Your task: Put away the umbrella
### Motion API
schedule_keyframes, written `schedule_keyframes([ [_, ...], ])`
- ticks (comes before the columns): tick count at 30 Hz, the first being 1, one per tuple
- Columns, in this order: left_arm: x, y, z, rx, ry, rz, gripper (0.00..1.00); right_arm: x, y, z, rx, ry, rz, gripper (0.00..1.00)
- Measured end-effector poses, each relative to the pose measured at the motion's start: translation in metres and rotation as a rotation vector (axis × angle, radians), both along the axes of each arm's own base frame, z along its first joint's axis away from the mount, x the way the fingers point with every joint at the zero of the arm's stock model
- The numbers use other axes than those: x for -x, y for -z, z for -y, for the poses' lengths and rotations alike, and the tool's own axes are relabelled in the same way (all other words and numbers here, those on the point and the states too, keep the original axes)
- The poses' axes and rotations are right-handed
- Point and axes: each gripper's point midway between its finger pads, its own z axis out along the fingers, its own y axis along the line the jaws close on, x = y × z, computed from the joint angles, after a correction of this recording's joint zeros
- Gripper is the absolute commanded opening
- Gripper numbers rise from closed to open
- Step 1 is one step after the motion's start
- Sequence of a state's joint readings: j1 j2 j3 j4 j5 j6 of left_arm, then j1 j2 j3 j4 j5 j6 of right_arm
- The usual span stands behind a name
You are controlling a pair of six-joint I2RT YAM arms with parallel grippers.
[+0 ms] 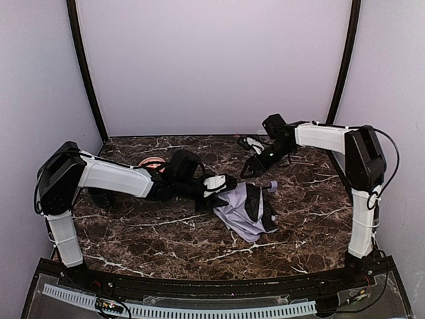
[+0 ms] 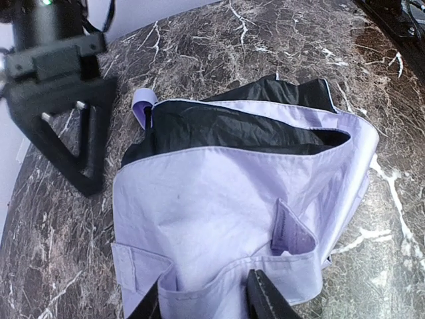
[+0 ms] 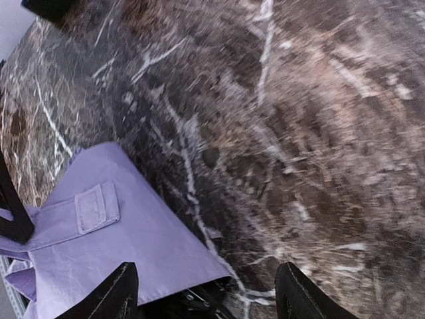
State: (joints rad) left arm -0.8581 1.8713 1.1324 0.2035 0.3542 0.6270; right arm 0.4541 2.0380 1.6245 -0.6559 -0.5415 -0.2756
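On the marble table (image 1: 166, 232) between pale walls (image 1: 212, 60), left fingers (image 2: 267, 300) straddle the umbrella (image 2: 219, 199), grip unclear; right fingers (image 3: 297, 296) gape empty.

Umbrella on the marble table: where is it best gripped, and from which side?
Likely the bunched lavender hem of the umbrella nearest the left gripper, approached from above on that side: the folds there stand up, while the small handle lies low at the far end.
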Motion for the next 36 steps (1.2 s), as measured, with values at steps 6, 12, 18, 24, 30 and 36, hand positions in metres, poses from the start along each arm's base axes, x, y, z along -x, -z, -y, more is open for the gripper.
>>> schedule_keyframes([
  [6,0.005,-0.010,-0.001,0.030,0.037,0.054,0.20,0.050,0.038,-0.017,0.059,-0.157,-0.076,0.72],
  [12,0.009,-0.031,0.001,0.065,0.062,0.103,0.06,0.068,0.046,-0.016,0.067,-0.193,-0.082,0.71],
  [18,0.021,-0.065,-0.002,0.098,0.095,0.157,0.03,0.075,0.046,-0.003,0.084,-0.104,-0.062,0.70],
  [24,0.077,-0.075,0.000,0.031,0.218,0.175,0.00,0.073,0.044,0.009,0.123,0.084,-0.020,0.68],
  [30,0.119,-0.008,-0.025,-0.191,0.252,0.079,0.03,0.088,0.053,0.005,0.162,0.251,-0.010,0.69],
  [36,0.165,0.024,-0.039,-0.368,0.309,0.032,0.20,0.111,0.054,-0.011,0.139,0.352,-0.008,0.69],
])
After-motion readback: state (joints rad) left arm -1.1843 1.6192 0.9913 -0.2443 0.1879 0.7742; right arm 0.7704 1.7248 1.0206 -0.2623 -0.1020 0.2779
